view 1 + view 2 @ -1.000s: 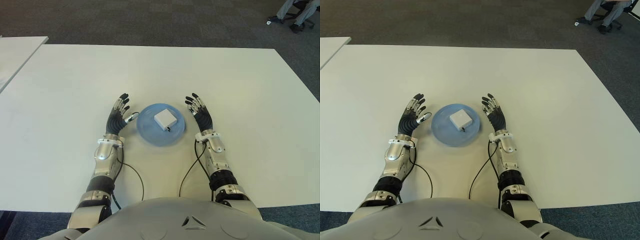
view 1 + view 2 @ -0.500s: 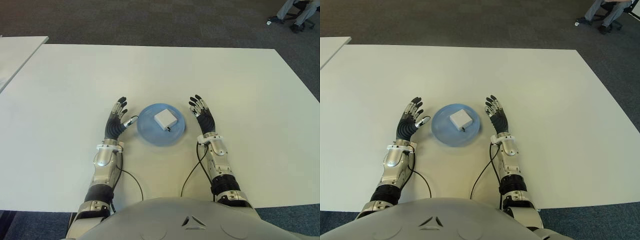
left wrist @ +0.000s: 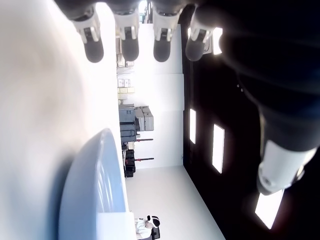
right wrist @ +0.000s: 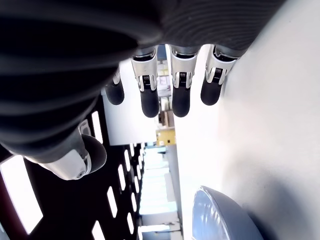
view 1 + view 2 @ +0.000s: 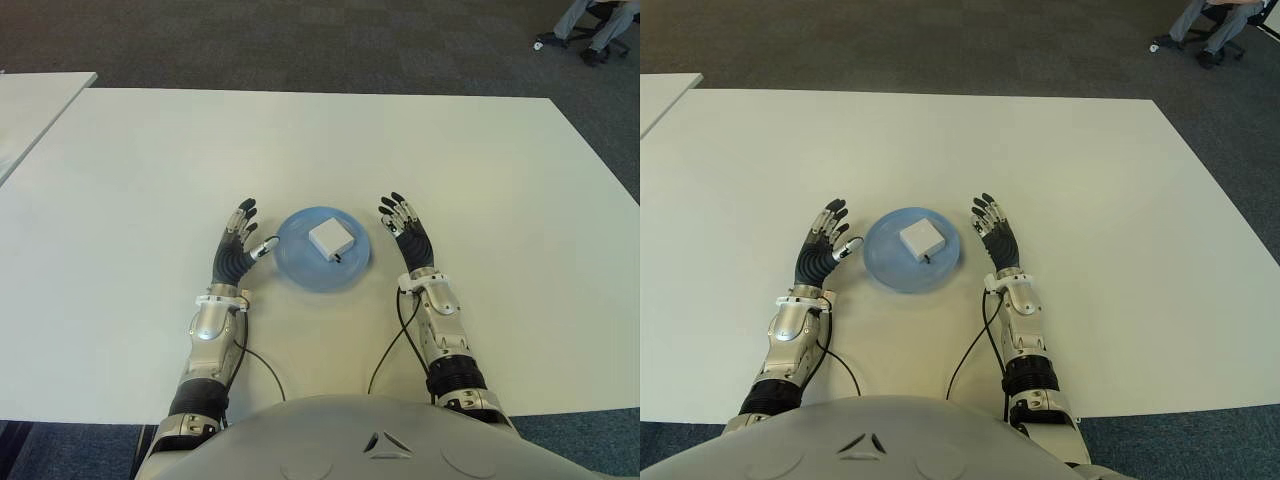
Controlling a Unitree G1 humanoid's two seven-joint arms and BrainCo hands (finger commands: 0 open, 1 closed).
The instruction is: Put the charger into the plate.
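A white, square charger [image 5: 329, 238] lies inside a round blue plate [image 5: 296, 262] on a white tabletop [image 5: 300, 140]. The robot's left hand [image 5: 238, 245] shows just to the plate's left, fingers spread and holding nothing. The right hand [image 5: 407, 228] shows just to the plate's right, fingers likewise spread and empty. The charger sits between the two hands, slightly nearer the right one, with neither hand touching it. Judging by this, the placing looks complete, and no further reach seems needed.
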